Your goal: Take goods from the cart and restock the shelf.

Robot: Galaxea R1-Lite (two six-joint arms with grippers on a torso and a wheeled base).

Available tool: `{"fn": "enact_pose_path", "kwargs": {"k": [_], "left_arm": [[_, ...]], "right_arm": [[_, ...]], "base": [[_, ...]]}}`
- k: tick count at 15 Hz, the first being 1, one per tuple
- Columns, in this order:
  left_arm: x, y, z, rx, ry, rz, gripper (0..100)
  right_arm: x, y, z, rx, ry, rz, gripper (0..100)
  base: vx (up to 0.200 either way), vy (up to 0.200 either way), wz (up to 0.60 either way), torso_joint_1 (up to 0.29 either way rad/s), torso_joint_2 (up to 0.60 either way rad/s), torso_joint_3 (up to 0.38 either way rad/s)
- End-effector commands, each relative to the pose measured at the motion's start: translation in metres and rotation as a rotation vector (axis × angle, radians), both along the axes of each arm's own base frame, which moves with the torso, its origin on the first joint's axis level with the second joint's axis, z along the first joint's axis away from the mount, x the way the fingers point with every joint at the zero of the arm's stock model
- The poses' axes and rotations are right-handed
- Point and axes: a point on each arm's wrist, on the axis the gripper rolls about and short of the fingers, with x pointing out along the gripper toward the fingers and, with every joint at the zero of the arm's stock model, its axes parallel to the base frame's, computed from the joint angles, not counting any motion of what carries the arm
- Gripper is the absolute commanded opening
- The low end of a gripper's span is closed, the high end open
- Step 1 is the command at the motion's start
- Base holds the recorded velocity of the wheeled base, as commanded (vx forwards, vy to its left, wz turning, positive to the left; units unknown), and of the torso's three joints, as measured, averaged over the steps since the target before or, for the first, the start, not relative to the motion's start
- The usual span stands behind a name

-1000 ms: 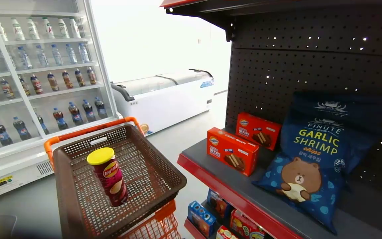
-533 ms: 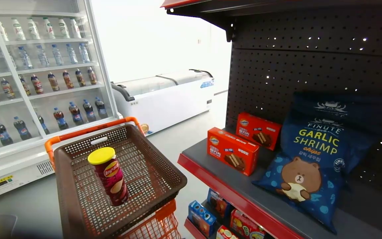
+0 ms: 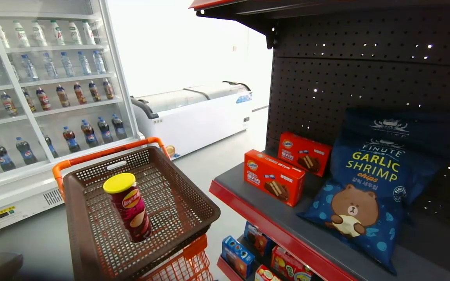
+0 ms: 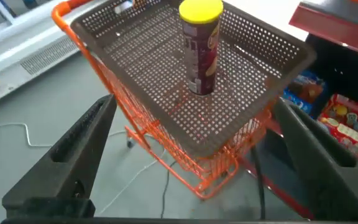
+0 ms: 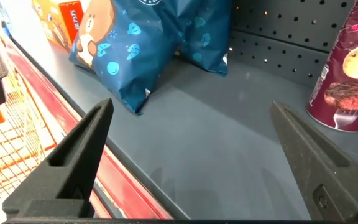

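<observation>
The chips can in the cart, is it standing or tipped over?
Standing: the can rests on its base on the basket mesh floor, yellow lid at the top.

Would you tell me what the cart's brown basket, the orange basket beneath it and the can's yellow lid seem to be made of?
Brown basket: likely matte moulded plastic, given evenly perforated walls and thick rim.
Orange basket: probably coated metal wire, thin glossy bars.
Yellow lid: seemingly smooth plastic, slight sheen.

Two chip cans (image 3: 128,207) (image 5: 348,71), two red boxes (image 3: 274,177) (image 3: 304,153), two blue chip bags (image 3: 361,195) (image 3: 404,127), one cart (image 3: 104,153)
</observation>
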Motion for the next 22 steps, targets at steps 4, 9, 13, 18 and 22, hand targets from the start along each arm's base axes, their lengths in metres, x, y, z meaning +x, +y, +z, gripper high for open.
{"fn": "enact_pose_path", "kwargs": {"k": [4, 9, 13, 18, 22], "left_arm": [[0.079, 0.04, -0.007, -0.031, 0.208, -0.099, 100], [0.121, 0.056, -0.026, 0.009, 0.238, -0.049, 100], [0.145, 0.054, -0.053, 0.001, 0.263, -0.102, 100], [0.167, 0.051, -0.078, 0.007, 0.246, -0.148, 100], [0.185, 0.051, -0.091, 0.009, 0.238, -0.165, 100]], "right_arm": [[0.0, 0.0, 0.0, 0.0, 0.001, 0.001, 100], [0.0, 0.0, 0.0, 0.0, 0.001, 0.001, 100], [0.0, 0.0, 0.0, 0.0, 0.001, 0.001, 100], [0.0, 0.0, 0.0, 0.0, 0.001, 0.001, 100], [0.0, 0.0, 0.0, 0.0, 0.002, 0.001, 100]], "base": [[0.0, 0.0, 0.0, 0.0, 0.0, 0.0], [0.0, 0.0, 0.0, 0.0, 0.0, 0.0], [0.0, 0.0, 0.0, 0.0, 0.0, 0.0], [0.0, 0.0, 0.0, 0.0, 0.0, 0.0], [0.0, 0.0, 0.0, 0.0, 0.0, 0.0]]}}
